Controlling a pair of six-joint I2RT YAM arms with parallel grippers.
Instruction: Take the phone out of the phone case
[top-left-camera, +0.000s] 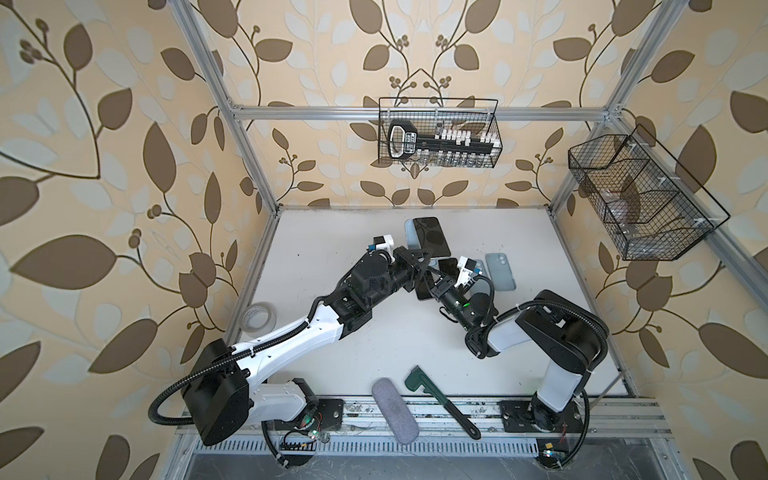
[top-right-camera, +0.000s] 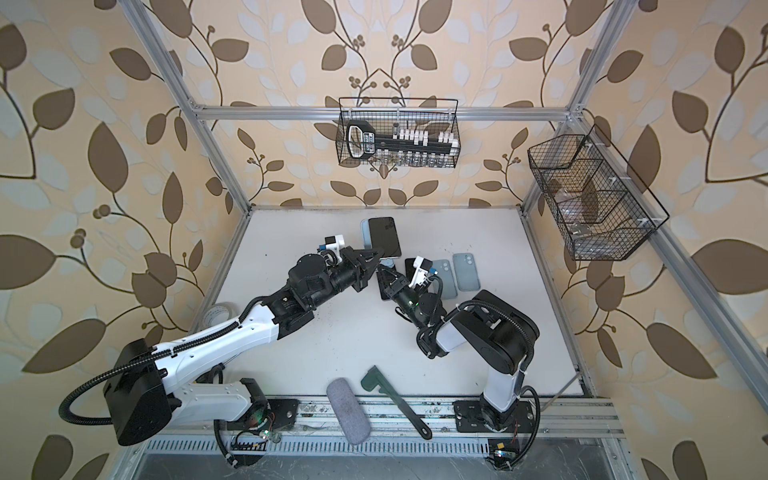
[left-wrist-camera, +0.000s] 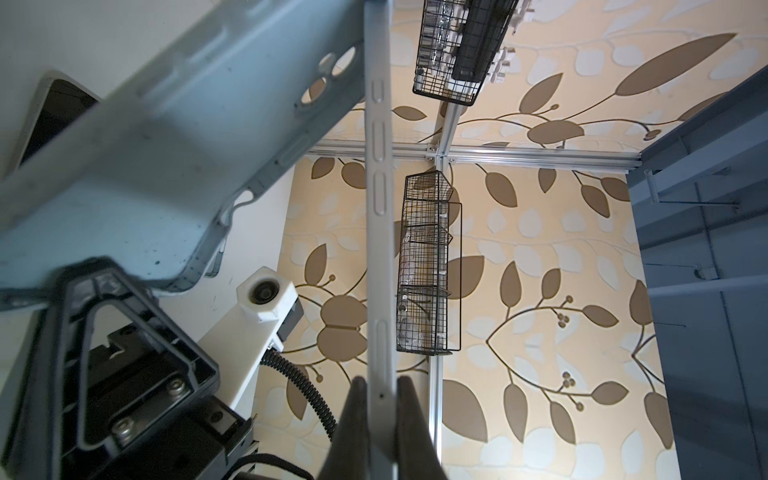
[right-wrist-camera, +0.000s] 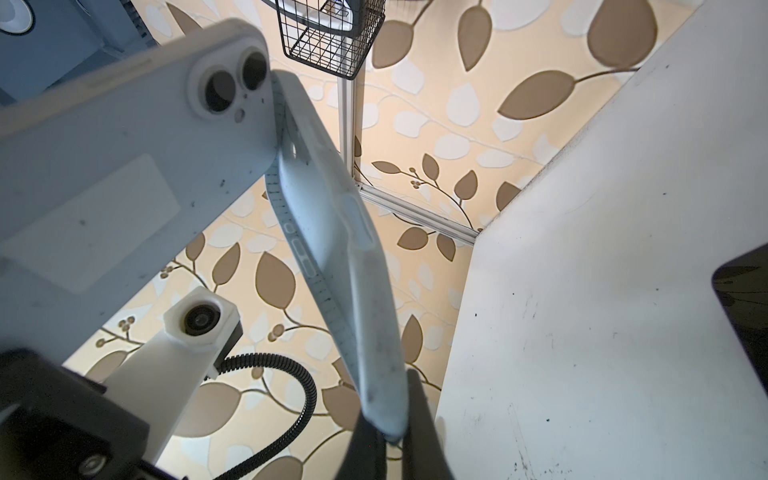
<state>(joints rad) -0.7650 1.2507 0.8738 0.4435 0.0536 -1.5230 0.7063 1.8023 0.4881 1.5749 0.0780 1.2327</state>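
Left gripper (left-wrist-camera: 380, 388) clamps the phone (right-wrist-camera: 124, 145) by one end: pale back, twin lenses, blank patch. Right gripper (right-wrist-camera: 388, 415), just beside it, pinches the empty pale-blue case (left-wrist-camera: 145, 166), lens holes showing.

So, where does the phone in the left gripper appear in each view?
In a top view: the phone, screen up, near the centre.
In a top view: same place.
Left wrist: edge-on, a pale strip through the middle.
Right wrist: its white back, two lenses showing.
Shared landmark: the light blue case beside it.
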